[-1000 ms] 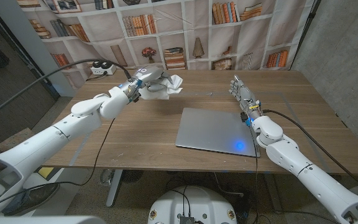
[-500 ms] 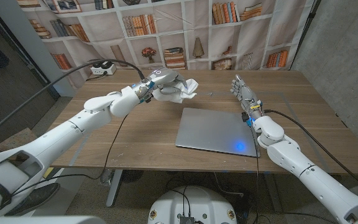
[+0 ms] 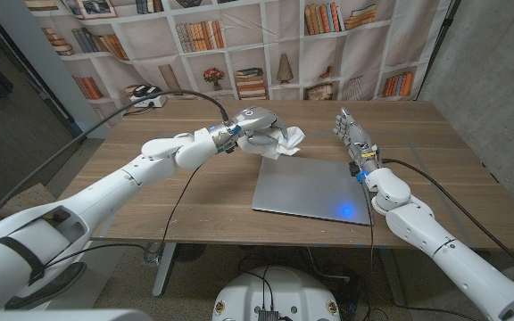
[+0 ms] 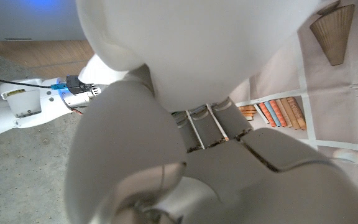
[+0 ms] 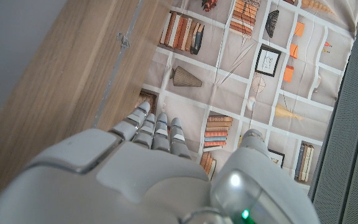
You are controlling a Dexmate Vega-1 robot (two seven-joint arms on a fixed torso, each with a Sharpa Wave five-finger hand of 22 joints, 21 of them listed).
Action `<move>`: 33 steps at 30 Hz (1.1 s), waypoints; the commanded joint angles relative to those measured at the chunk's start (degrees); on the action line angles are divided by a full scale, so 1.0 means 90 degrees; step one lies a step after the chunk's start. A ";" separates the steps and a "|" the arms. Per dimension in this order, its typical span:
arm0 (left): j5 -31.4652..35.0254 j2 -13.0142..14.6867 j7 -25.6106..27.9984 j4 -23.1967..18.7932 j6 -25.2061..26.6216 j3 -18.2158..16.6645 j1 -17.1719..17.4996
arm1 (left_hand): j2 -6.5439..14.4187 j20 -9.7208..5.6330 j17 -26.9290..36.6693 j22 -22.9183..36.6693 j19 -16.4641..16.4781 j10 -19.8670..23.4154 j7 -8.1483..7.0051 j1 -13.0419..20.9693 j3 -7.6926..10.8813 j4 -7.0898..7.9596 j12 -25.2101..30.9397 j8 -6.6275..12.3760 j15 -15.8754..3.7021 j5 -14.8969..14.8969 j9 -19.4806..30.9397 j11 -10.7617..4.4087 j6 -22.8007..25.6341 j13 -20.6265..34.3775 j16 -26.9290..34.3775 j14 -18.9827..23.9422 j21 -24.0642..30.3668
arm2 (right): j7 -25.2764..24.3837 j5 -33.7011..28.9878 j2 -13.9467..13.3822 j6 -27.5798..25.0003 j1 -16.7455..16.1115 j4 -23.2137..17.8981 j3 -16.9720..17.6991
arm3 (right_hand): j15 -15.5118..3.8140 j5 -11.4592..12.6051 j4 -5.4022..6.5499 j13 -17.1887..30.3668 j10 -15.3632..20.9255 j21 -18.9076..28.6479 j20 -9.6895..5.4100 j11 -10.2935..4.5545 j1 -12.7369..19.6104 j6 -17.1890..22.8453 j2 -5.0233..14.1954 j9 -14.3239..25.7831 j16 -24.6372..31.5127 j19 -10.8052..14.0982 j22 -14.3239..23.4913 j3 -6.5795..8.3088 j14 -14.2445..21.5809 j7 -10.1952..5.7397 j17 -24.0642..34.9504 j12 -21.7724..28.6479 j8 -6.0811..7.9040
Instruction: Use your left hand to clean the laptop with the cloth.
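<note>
A shut silver laptop [image 3: 309, 188] lies on the wooden table [image 3: 194, 196], a blue light spot near its front right corner. My left hand [image 3: 257, 122] grips a crumpled white cloth [image 3: 283, 143] in the air just past the laptop's far left corner. The palm side of that hand [image 4: 185, 124] and the cloth fill the left wrist view. My right hand [image 3: 352, 138] is held in the air beside the laptop's far right corner, fingers straight and together, holding nothing. The same right hand [image 5: 148, 162] appears from behind in its wrist view.
A white power strip [image 3: 145, 96] with a black cable sits at the table's far left. A bookshelf-print backdrop [image 3: 239, 45] hangs behind the table. A grey wall [image 3: 498, 80] stands to the right. My right forearm [image 4: 36, 106] crosses the left wrist view.
My left hand has carried the cloth to the right, from the table's far middle-left to the laptop's far left corner. The right hand has stayed put.
</note>
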 commanded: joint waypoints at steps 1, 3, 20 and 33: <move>0.0575 -0.0387 -0.0099 0.0378 -0.0198 0.0575 -0.0185 | 0.0036 0.0005 0.0025 0.0020 0.0009 0.0144 0.0049 0.0008 -0.0006 0.0027 0.0015 0.0015 -0.0311 0.0034 -0.0016 -0.0095 0.0099 0.0055 -0.0008 0.0057 0.0020 | 0.0046 0.0068 -0.0045 -0.0023 -0.0033 0.0012 0.0046 | 0.0028 -0.0010 -0.0048 0.0016 0.0015 0.0026 -0.0030 0.0015 0.0065 0.0037 0.0028 0.0027 0.0005 0.0043 0.0038 0.0008 0.0060 0.0002 0.0016 0.0000 -0.0006; 0.0688 -0.0405 -0.0101 0.0442 -0.0218 0.0688 -0.0211 | 0.0030 0.0009 0.0031 0.0020 0.0008 0.0157 0.0036 0.0009 -0.0006 0.0026 0.0013 0.0015 -0.0311 0.0032 -0.0036 -0.0108 0.0110 0.0071 -0.0010 0.0063 0.0021 | 0.0061 0.0083 -0.0039 -0.0019 -0.0028 0.0032 0.0046 | 0.0029 -0.0011 -0.0049 0.0016 0.0014 0.0026 -0.0032 0.0018 0.0067 0.0037 0.0030 0.0027 0.0006 0.0044 0.0038 0.0008 0.0062 0.0002 0.0016 -0.0001 -0.0006; 0.1808 -0.0510 0.1252 0.0683 0.0260 0.1214 -0.0251 | 0.0002 0.0015 0.0053 0.0024 0.0010 0.0235 0.0030 0.0005 -0.0008 0.0029 -0.0013 0.0015 -0.0313 0.0024 -0.0140 -0.0120 0.0169 0.0140 -0.0027 0.0108 0.0028 | 0.0072 0.0142 -0.0069 -0.0029 -0.0074 0.0060 0.0083 | 0.0022 -0.0014 -0.0061 0.0016 0.0015 0.0025 -0.0031 0.0014 0.0083 0.0033 0.0039 0.0027 0.0002 0.0044 0.0038 0.0009 0.0056 0.0000 0.0015 -0.0003 -0.0008; 0.1836 -0.0559 0.1676 0.1001 0.0415 0.1594 -0.0342 | -0.0007 0.0010 0.0076 0.0028 0.0002 0.0240 0.0011 0.0007 -0.0005 0.0031 -0.0062 0.0007 -0.0320 0.0022 -0.0203 -0.0115 0.0177 0.0179 -0.0032 0.0155 0.0033 | 0.0028 0.0118 -0.0066 -0.0097 -0.0066 0.0003 0.0053 | 0.0022 -0.0017 -0.0069 0.0016 0.0033 0.0031 -0.0031 0.0004 0.0093 0.0050 0.0043 0.0027 0.0011 0.0063 0.0038 0.0006 0.0083 0.0000 0.0015 0.0002 -0.0003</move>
